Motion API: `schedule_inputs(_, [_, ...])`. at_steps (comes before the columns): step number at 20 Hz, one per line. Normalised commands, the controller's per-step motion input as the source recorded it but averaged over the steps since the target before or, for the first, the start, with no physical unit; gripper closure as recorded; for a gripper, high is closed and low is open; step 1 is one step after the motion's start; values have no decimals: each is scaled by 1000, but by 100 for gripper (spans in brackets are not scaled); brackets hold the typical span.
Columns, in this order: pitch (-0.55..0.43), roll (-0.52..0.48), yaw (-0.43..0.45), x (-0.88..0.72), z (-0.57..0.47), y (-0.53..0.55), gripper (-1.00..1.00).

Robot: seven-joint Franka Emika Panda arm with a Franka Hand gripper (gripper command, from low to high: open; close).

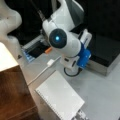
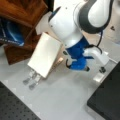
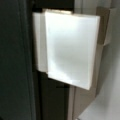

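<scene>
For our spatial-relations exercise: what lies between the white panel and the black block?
The robot's arm and gripper are between the white panel and the black block, as seen in both front views. The end effector is in view.

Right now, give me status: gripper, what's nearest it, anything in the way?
Gripper open, by the arm's blue wrist. Nearest thing: white panel, tilted, leaning by the wooden cabinet. Black box sits close beside the arm.

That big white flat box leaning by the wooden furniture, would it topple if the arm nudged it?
Probably. The white box stands tilted beside the wooden cabinet, so a push could likely tip or slide it on the smooth grey table. Its flat faces look stiff, not floppy. The gripper is partly in view.
</scene>
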Motion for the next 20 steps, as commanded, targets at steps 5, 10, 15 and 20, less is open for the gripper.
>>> schedule_inputs(5, [-137,223,-191,-54,-163,60,-100])
schedule_inputs(10, [-106,174,-117,-4,-187,53,-100])
schedule_inputs(15, [-98,157,-100,52,-214,-11,-100])
schedule_inputs(20, [-126,194,-79,71,-180,-40,-100])
